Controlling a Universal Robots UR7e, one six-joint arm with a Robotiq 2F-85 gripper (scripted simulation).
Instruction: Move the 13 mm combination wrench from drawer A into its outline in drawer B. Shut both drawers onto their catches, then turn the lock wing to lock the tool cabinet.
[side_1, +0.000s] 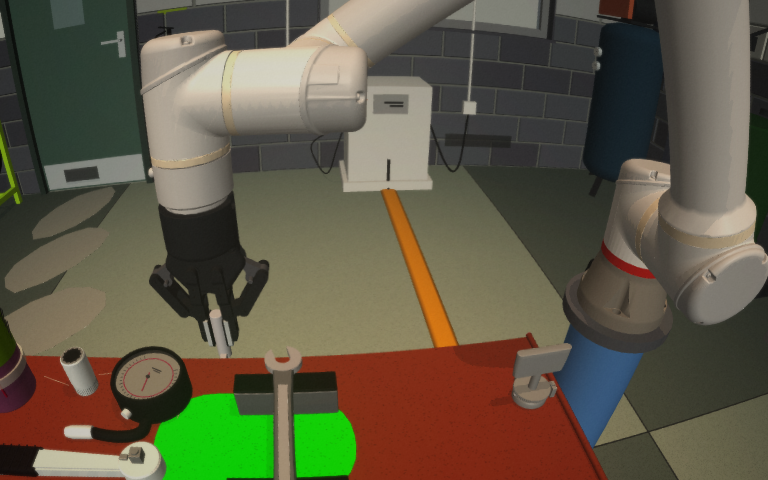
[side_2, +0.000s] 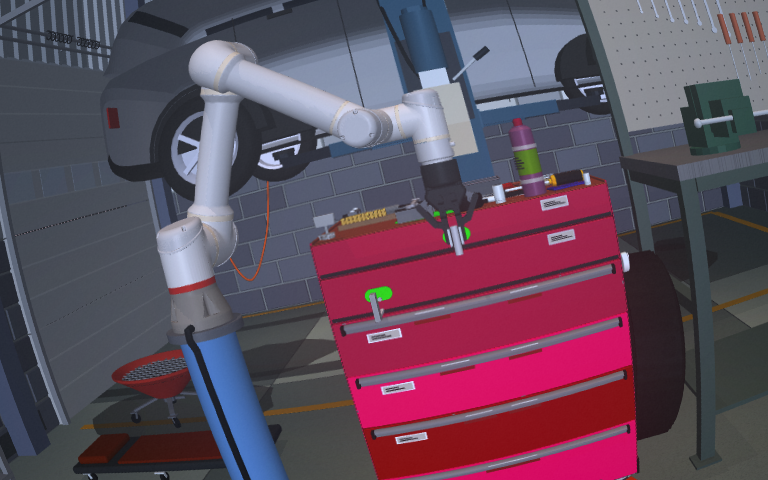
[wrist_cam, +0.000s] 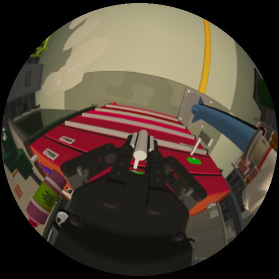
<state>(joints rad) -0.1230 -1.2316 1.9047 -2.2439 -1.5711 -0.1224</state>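
Note:
A light grey cylindrical handle (wrist_cam: 140, 145) with a thin stem sits clamped in my gripper (side_1: 218, 334), in front of the red tool cabinet's (side_2: 476, 317) upper drawer face. A green mark (side_2: 453, 233) shows behind the handle on that face. The same handle (side_2: 456, 240) stands out from the cabinet front. A second handle on a green mark (side_2: 378, 295) sits lower left on the front. The combination wrench (side_1: 283, 407) lies on the cabinet top across a dark block (side_1: 286, 391), over a green patch (side_1: 255, 438). The grey lock wing (side_1: 538, 371) stands at the top's right corner.
The robot's blue pedestal (side_2: 226, 396) stands left of the cabinet. On the top lie a dial gauge (side_1: 148, 380), a socket (side_1: 79, 371) and a ratchet (side_1: 85, 461). A purple bottle (side_2: 527, 155) stands at the far end. A workbench with a green vice (side_2: 716, 116) stands to the right.

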